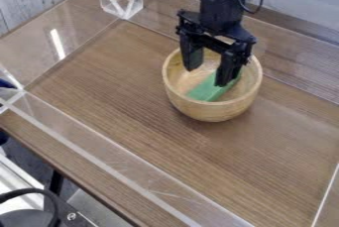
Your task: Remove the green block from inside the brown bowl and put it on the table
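Note:
The brown bowl (199,107) stands on the table (133,122), right of centre. Inside it lies the green block (208,91), partly hidden behind my fingers. My gripper (211,66) points straight down into the bowl's mouth with its black fingers (229,67) spread wide, one on each side of the block's upper end. Nothing is gripped between them. Whether the fingertips touch the block or the bowl's floor cannot be told from this view.
Clear acrylic walls (54,48) run around the table's edges, with a clear bracket (122,1) at the far left corner. Bare wood-grain surface spreads left of and in front of the bowl.

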Motion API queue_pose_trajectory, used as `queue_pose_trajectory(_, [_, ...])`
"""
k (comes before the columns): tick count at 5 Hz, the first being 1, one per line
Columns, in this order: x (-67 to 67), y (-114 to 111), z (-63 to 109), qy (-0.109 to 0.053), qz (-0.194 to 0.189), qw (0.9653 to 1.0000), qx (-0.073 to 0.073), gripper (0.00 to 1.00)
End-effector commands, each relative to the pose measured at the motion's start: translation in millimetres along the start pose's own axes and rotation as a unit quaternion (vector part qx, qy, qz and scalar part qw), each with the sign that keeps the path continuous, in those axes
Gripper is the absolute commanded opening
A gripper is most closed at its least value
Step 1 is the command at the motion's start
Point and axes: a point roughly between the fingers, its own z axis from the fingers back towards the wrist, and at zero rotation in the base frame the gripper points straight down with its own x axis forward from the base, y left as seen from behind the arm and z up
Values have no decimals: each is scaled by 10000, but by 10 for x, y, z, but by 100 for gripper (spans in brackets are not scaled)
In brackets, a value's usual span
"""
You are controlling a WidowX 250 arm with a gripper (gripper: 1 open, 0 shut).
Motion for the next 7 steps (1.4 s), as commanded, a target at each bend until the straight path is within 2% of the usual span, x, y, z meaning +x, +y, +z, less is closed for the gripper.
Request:
queue_pose_trajectory(1, [56, 29, 120, -255, -58, 9997, -14, 100])
queue_pose_trajectory(2, [69, 44, 74, -187, -125, 9997, -58, 100])
queue_pose_trajectory(4, [97, 58, 51, 107, -210, 9995, -202, 100])
queue_pose_trajectory(7, [111, 7, -41, 376, -231, 9990, -72, 100])
